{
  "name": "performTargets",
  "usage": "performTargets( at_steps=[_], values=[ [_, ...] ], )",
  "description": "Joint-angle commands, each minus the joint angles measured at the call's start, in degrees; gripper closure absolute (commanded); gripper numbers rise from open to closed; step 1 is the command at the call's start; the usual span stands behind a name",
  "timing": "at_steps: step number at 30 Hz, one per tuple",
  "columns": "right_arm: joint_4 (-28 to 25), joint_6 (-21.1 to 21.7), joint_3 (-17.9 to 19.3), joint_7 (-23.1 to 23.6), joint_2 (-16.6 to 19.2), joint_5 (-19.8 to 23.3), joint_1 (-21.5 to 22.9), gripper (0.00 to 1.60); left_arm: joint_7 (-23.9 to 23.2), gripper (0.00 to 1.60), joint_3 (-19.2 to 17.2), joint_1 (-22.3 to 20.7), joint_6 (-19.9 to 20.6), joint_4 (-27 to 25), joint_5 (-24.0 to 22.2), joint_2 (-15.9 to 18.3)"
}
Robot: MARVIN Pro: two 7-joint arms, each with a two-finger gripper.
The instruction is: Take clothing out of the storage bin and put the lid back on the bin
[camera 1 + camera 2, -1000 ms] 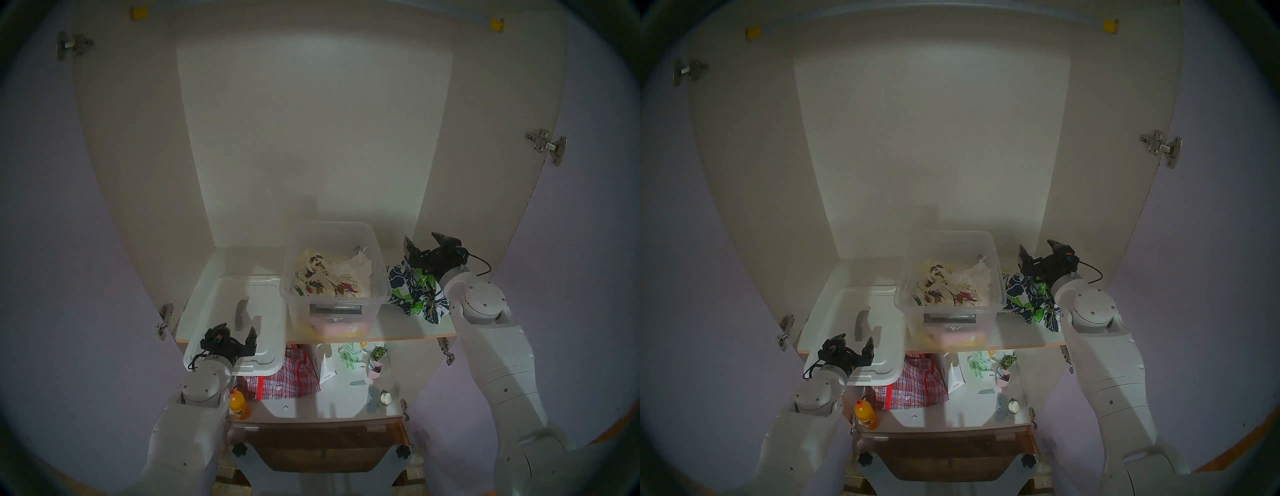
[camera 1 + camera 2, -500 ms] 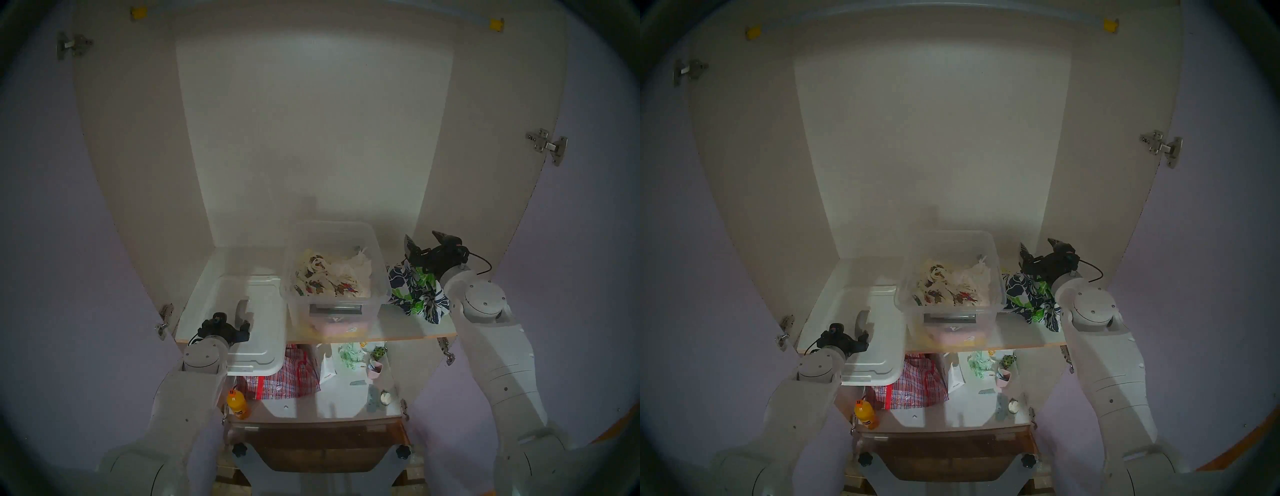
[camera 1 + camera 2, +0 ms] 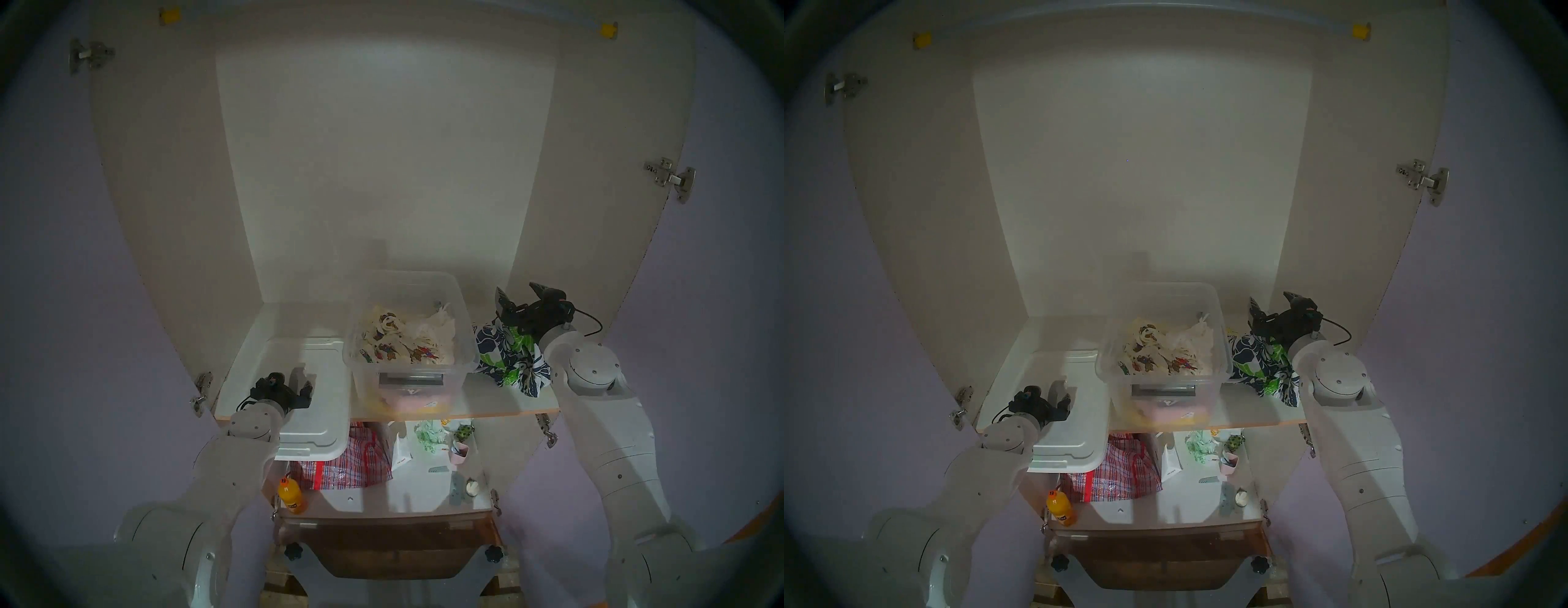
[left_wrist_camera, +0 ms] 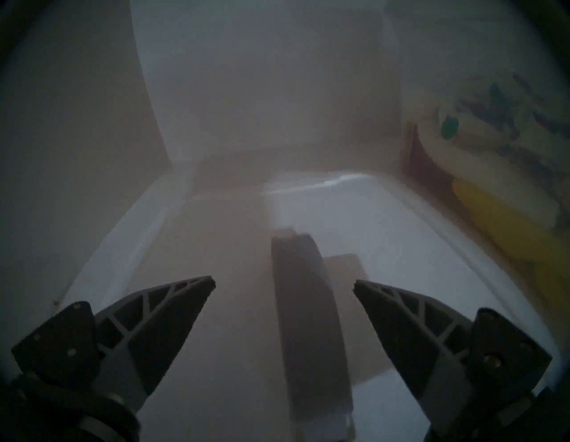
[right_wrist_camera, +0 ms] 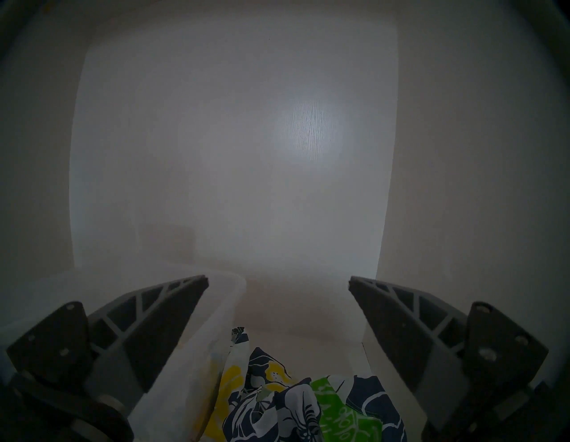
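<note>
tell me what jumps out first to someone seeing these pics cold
The bright clothing, navy with white flowers and green leaves, lies crumpled on the shelf right of the storage bin, below the open right gripper. Left of the bin, the lid lies flat, the open left gripper straddling its grey handle.

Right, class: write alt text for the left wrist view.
An open left gripper, dark fingers spread, straddles the grey centre handle of a whitish translucent plastic lid lying flat. At right, blurred yellow shows through a clear plastic tub's wall.
</note>
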Motion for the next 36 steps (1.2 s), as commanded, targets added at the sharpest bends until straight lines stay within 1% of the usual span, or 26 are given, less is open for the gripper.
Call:
performTargets(
  at_steps=[1, 2, 3, 4, 6, 8, 10, 12, 13, 14, 17, 19, 21, 22, 23, 24, 25, 27, 29, 30, 31, 32, 33, 34, 35, 36],
  values=[
    [-1.3, -0.3, 0.2, 0.0, -0.1, 0.2, 1.3, 0.00, -4.9, 0.00, 0.9, -2.2, -3.8, 2.2, 0.1, 0.6],
    [-1.3, -0.3, 0.2, 0.0, -0.1, 0.2, 1.3, 0.00, -5.2, 0.00, 1.3, -3.0, -4.8, 3.8, 0.2, 0.5],
    [-1.3, -0.3, 0.2, 0.0, -0.1, 0.2, 1.3, 0.00, -5.3, 1.04, 1.4, -2.8, -7.2, 4.0, 0.3, 0.5],
    [-1.3, -0.3, 0.2, 0.0, -0.1, 0.2, 1.3, 0.00, -5.3, 1.60, 1.5, -3.2, -7.9, 4.6, 0.6, 0.6],
    [-1.3, -0.3, 0.2, 0.0, -0.1, 0.2, 1.3, 0.00, -5.2, 1.60, 1.7, -3.1, -8.5, 4.3, 0.7, 0.8],
    [-1.3, -0.3, 0.2, 0.0, -0.1, 0.2, 1.3, 0.00, -2.0, 1.60, 3.2, -2.6, -8.6, 2.1, 2.9, 1.3],
    [-1.3, -0.3, 0.2, 0.0, -0.1, 0.2, 1.3, 0.00, 0.0, 1.60, 3.9, -2.0, -8.9, -0.1, 3.7, 1.9],
    [-1.2, -0.3, 0.2, 0.0, -0.1, 0.2, 1.3, 0.00, 2.2, 1.60, 5.4, -1.6, -9.2, -1.9, 5.6, 2.7],
    [-1.2, -0.3, 0.2, 0.0, -0.1, 0.2, 1.3, 0.00, 3.3, 1.60, 5.8, -1.1, -8.9, -3.3, 5.9, 3.1],
    [-1.2, -0.3, 0.2, 0.0, -0.1, 0.2, 1.3, 0.00, 5.1, 1.60, 7.0, -1.1, -8.8, -4.3, 7.1, 3.6],
    [-1.2, -0.3, 0.0, 0.3, 0.2, 0.1, 1.3, 0.00, 8.0, 1.60, 7.9, 0.4, -7.9, -9.4, 7.9, 5.0],
    [-0.9, -2.1, -0.3, 1.6, 1.0, -0.2, 0.7, 0.00, 9.8, 1.60, 8.1, 1.3, -6.8, -12.7, 8.0, 5.8],
    [-1.1, -4.6, 0.0, 1.4, 1.1, -0.4, -0.6, 0.00, 11.2, 1.60, 7.8, 3.1, -5.3, -16.8, 7.9, 6.7],
    [-1.3, -5.3, 0.0, 1.6, 1.5, -0.6, -1.1, 0.00, 11.4, 1.60, 7.5, 3.9, -4.4, -18.6, 7.8, 7.1],
    [-1.2, -6.9, 0.5, 1.2, 1.4, -0.8, -1.6, 0.00, 11.3, 1.60, 7.1, 6.4, -1.5, -23.6, 7.4, 8.1],
    [-0.6, -7.8, 0.8, 0.9, 1.3, -0.6, -1.6, 0.00, 11.2, 1.60, 6.5, 7.9, 0.5, -26.0, 6.7, 8.6],
    [0.1, -7.9, 1.0, 1.0, 1.4, -0.6, -1.3, 0.00, 11.1, 1.60, 6.3, 8.0, 1.3, -25.7, 6.6, 8.9],
    [2.2, -8.8, 1.2, -0.1, 1.2, -1.2, 0.0, 0.00, 10.4, 1.60, 5.4, 10.4, 5.0, -29.3, 5.7, 9.7],
    [3.7, -9.0, 1.3, -1.6, 0.8, -2.3, 1.0, 0.00, 10.0, 1.60, 5.3, 12.1, 8.3, -32.6, 5.8, 10.7],
    [4.3, -9.1, 0.9, -2.2, 1.0, -3.5, 1.3, 0.00, 10.4, 1.60, 5.5, 13.0, 12.7, -35.1, 6.8, 11.6],
    [4.3, -9.1, 0.9, -2.2, 1.0, -3.5, 1.3, 0.00, 10.4, 1.60, 5.5, 13.0, 12.7, -35.1, 6.8, 11.6],
    [5.0, -10.7, 0.6, -2.1, 1.0, -3.8, 1.2, 0.00, 11.0, 1.60, 6.9, 13.0, 15.6, -35.8, 9.5, 13.0],
    [5.2, -11.4, 0.4, -2.6, 0.8, -4.6, 0.9, 0.00, 11.1, 1.60, 6.4, 13.1, 16.9, -36.6, 9.1, 13.1],
    [5.2, -11.4, 0.4, -2.6, 0.8, -4.6, 0.9, 0.00, 11.1, 1.60, 6.4, 13.1, 16.9, -36.6, 9.1, 13.1],
    [5.2, -10.8, 0.4, -2.4, 0.7, -4.6, 0.8, 0.00, 12.3, 1.60, 7.3, 12.5, 18.3, -38.2, 11.2, 14.5],
    [5.2, -10.8, 0.4, -2.4, 0.7, -4.6, 0.8, 0.00, 12.3, 1.60, 7.3, 12.5, 18.3, -38.2, 11.2, 14.5]
  ],
)
